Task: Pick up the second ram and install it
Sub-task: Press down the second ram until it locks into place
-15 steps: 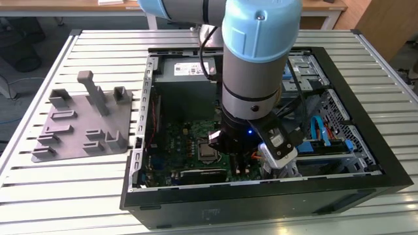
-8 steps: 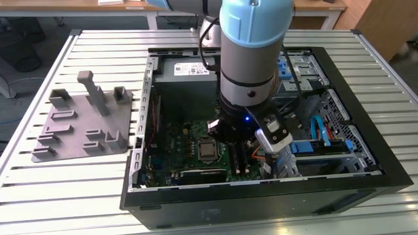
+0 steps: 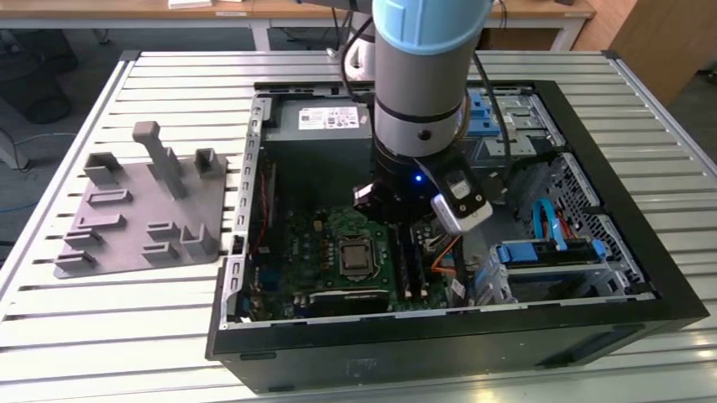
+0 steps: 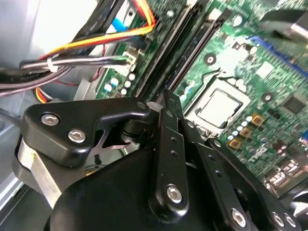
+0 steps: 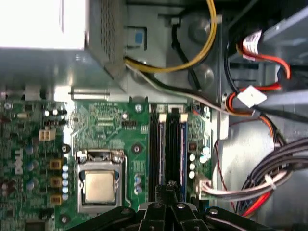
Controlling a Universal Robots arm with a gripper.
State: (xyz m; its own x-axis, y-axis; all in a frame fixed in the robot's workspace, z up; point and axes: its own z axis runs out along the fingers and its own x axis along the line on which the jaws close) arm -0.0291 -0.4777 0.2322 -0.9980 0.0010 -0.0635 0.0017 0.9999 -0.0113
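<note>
Slatted white metal table (image 3: 134,327) carries an open black computer case (image 3: 627,277) and grey plastic holder tray (image 3: 112,227). Black gripper (image 5: 169,185) hangs over the memory slots; grip cannot be determined.

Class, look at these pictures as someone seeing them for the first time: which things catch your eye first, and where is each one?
The robot arm reaches down into the open black computer case, its hand over the long memory slots on the green motherboard. Beside the slots sits the silver processor. On the slatted table, at the exterior view's left, stands a grey holder tray.
</note>
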